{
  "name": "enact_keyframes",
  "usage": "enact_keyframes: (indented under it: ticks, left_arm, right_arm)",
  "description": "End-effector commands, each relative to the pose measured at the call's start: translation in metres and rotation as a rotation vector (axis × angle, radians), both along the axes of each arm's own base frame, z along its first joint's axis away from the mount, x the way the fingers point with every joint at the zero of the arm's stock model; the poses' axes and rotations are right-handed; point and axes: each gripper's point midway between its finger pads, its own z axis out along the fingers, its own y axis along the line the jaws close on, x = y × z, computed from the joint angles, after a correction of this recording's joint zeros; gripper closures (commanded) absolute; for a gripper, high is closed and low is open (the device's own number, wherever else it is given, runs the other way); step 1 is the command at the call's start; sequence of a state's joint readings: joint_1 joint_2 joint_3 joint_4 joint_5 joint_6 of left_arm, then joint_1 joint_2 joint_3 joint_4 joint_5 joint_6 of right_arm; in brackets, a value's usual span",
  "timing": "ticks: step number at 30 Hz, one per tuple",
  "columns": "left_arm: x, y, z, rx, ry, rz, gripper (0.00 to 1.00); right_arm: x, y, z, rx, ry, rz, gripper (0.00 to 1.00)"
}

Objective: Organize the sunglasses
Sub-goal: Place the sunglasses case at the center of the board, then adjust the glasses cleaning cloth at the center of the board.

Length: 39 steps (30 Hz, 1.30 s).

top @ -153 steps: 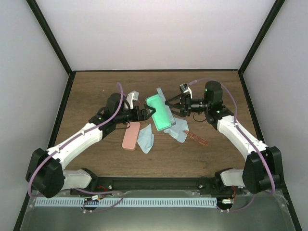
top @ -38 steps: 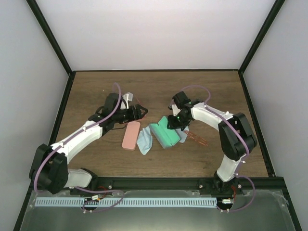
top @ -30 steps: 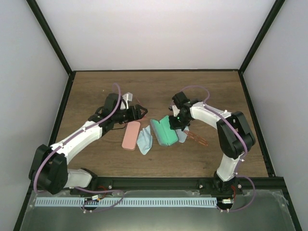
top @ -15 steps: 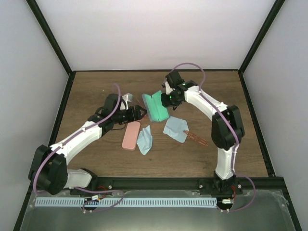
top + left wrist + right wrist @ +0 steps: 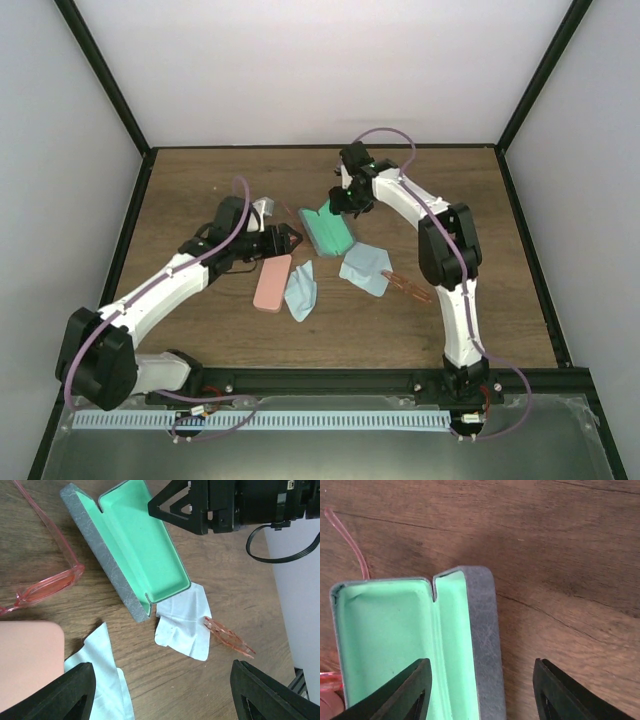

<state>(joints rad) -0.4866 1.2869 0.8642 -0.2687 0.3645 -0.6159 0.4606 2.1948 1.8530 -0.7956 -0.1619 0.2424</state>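
The reddish-pink sunglasses (image 5: 50,582) lie unfolded on the table, left of the open grey case with green lining (image 5: 135,555) (image 5: 325,230). The orange-red sunglasses (image 5: 227,637) (image 5: 408,288) lie folded beside a light blue cloth (image 5: 182,625). My left gripper (image 5: 165,695) (image 5: 290,238) hovers open over bare wood and cloth, holding nothing. My right gripper (image 5: 480,695) (image 5: 338,203) stands open at the case's far end, its jaws straddling the grey rim (image 5: 482,630) without touching it.
A pink closed case (image 5: 272,282) lies near the left gripper, with a second light blue cloth (image 5: 301,290) beside it. One thin pink arm (image 5: 347,540) of the sunglasses shows beyond the case in the right wrist view.
The right gripper carried the open case from the middle of the table back and to the left, set it down and opened off it. The left arm has barely moved.
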Motion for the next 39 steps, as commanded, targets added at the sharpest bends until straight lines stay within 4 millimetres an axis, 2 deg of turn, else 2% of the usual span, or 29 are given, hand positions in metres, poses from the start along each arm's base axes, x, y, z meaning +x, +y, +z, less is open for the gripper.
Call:
enact_keyframes:
  ticks: [1, 4, 5, 8, 9, 12, 14, 17, 21, 23, 26, 31, 35, 39]
  left_arm:
    - [0.003, -0.005, 0.02, -0.017, -0.057, -0.032, 0.24]
    - [0.006, -0.015, 0.022, -0.015, -0.058, -0.052, 0.33]
    - [0.006, -0.021, 0.024, -0.013, -0.065, -0.067, 0.37]
    - [0.005, -0.045, 0.02, 0.026, -0.07, -0.119, 0.45]
    - [0.005, -0.054, 0.015, 0.045, -0.062, -0.132, 0.49]
    - [0.004, -0.075, 0.0, 0.053, -0.034, -0.165, 0.65]
    - [0.005, -0.085, -0.007, 0.041, -0.023, -0.172, 0.74]
    - [0.006, -0.1, -0.012, 0.046, -0.018, -0.2, 0.81]
    - [0.008, -0.12, -0.019, 0.072, -0.009, -0.245, 0.82]
    - [0.009, -0.129, -0.031, 0.082, 0.018, -0.266, 0.81]
    - [0.007, -0.144, -0.051, 0.123, 0.043, -0.302, 0.81]
    - [0.003, -0.17, -0.074, 0.152, 0.074, -0.352, 0.8]
    - [0.002, -0.177, -0.093, 0.164, 0.113, -0.361, 0.77]
    - [0.002, -0.176, -0.11, 0.201, 0.142, -0.369, 0.74]
  right_arm:
    - [-0.005, -0.012, 0.036, -0.012, -0.065, -0.032, 0.43]
    - [-0.029, -0.03, 0.043, -0.003, -0.063, -0.07, 0.45]
    - [-0.045, -0.037, 0.033, -0.007, -0.03, -0.078, 0.47]
    - [-0.083, -0.048, 0.027, 0.036, 0.016, -0.101, 0.56]
    - [-0.095, -0.05, 0.033, 0.064, 0.014, -0.108, 0.6]
    - [-0.125, -0.059, 0.031, 0.097, 0.041, -0.13, 0.81]
    - [-0.144, -0.061, 0.026, 0.121, 0.072, -0.117, 0.89]
    - [-0.169, -0.068, 0.012, 0.115, 0.128, -0.101, 0.93]
    - [-0.189, -0.071, -0.007, 0.131, 0.179, -0.099, 0.93]
    - [-0.195, -0.072, -0.017, 0.14, 0.212, -0.114, 0.92]
    - [-0.193, -0.076, -0.025, 0.152, 0.233, -0.152, 0.92]
    - [-0.177, -0.103, -0.029, 0.106, 0.217, -0.228, 0.92]
    - [-0.166, -0.123, -0.034, 0.081, 0.212, -0.282, 0.9]
    - [-0.159, -0.132, -0.042, 0.04, 0.211, -0.304, 0.88]
